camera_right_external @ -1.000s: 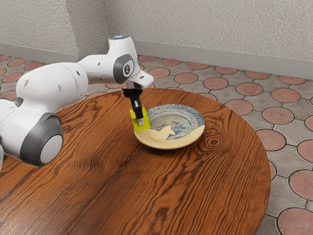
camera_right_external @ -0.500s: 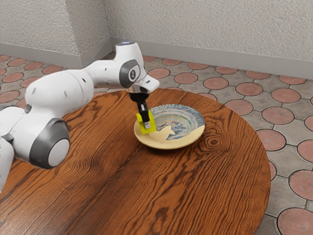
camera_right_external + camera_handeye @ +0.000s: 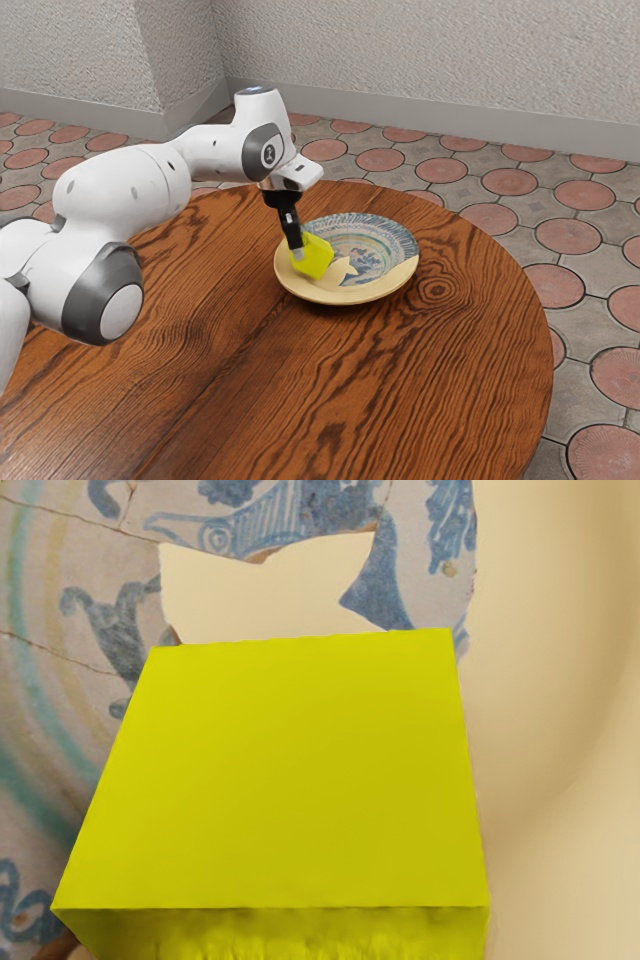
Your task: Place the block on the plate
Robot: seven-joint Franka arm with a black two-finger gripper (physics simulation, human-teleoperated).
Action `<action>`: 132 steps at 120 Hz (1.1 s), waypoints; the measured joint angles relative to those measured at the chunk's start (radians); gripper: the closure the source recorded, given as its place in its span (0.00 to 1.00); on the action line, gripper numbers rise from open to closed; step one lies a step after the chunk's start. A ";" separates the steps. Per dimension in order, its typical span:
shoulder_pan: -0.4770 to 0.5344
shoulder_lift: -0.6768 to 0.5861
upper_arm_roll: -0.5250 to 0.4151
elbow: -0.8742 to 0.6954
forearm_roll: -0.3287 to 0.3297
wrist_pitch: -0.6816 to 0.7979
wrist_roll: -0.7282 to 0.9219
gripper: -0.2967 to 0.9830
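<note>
The black gripper points down over the near-left part of the plate in the exterior view. Right beside its tip, on the exterior view's right, the yellow-green block sits tilted within the plate's rim; whether it rests fully on the plate is hard to tell. In the wrist view the block is large and close under the hand, with the plate's painted and cream surface around it. How the gripper stands on the block cannot be made out.
The round wooden table extends around the plate, its curved edge on the exterior view's right. The white arm reaches in from the exterior view's left. Behind stand a tiled floor and a wall.
Over the last second my hand moved toward the exterior view's right, over the plate. Since half a second ago the block has shifted right and slightly down against the gripper and tilted.
</note>
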 joint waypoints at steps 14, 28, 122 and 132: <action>0.000 -0.002 0.000 0.000 0.001 0.000 0.004 0.27; 0.000 -0.027 0.000 -0.004 0.004 -0.002 0.007 0.25; -0.006 -0.867 -0.077 -0.527 0.211 -0.279 -0.432 0.23; 0.007 -0.897 -0.083 -0.534 0.221 -0.340 -0.539 0.23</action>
